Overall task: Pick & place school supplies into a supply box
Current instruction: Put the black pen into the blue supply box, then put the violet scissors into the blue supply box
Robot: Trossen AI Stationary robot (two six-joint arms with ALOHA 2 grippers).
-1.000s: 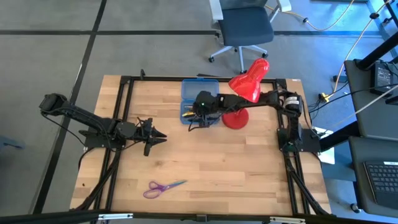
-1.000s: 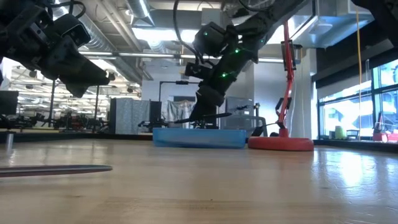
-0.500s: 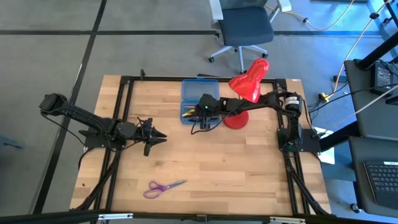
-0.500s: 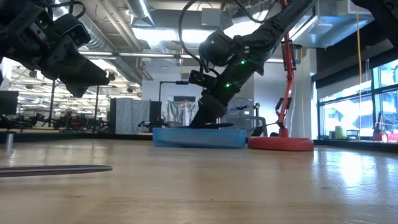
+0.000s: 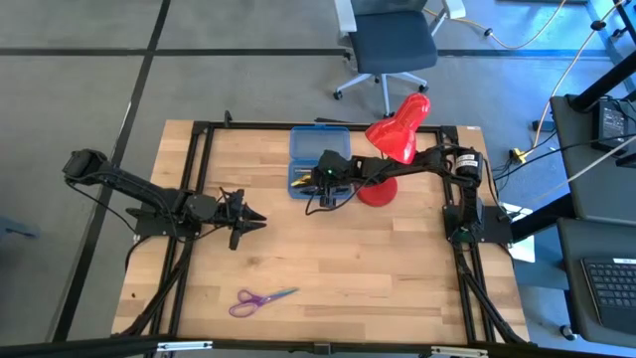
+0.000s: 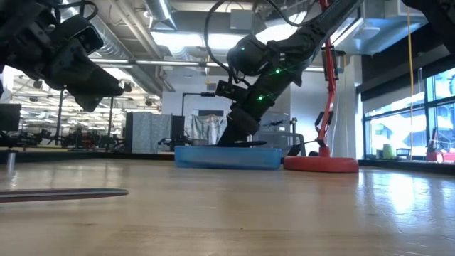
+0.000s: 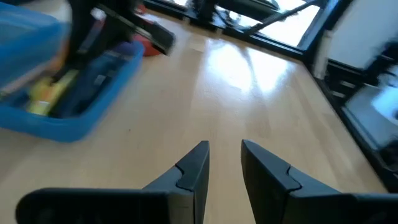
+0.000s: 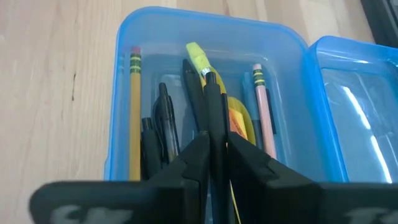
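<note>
The blue translucent supply box [image 5: 319, 151] lies open near the table's far edge, its lid folded toward the far side. In the right wrist view its tray [image 8: 118, 93] holds a yellow pencil [image 8: 135, 112], black pens [image 8: 163, 124] and a tan pencil [image 8: 261, 106]. My right gripper [image 8: 214, 155] hangs over the tray [image 5: 301, 181], shut on a black pen with a black end [image 8: 196, 55]. My left gripper [image 5: 250, 218] hovers left of the table's middle, open by a narrow gap [image 7: 224, 158], touching nothing. The purple-handled scissors [image 5: 260, 297] lie flat near the near edge. My right gripper pinches the black pen's shaft [image 8: 214, 118] between its two fingers [image 8: 194, 158], coming slanting down from the right, with the fingers lying along the pen. The pen points ahead over the tray's contents. Whether its black end touches them I cannot tell.
A red desk lamp [image 5: 399, 132] stands right of the box, its round base [image 6: 320, 164] close to the tray and under my right arm. Bare wood lies between the box and the scissors [image 6: 64, 193]. A black frame [image 5: 199, 139] borders the table.
My right gripper has come down toward the box's tray and tipped forward, carrying the black pen with it, then kept still for the last half second. The pen now lies low over the tray instead of above the rim.
</note>
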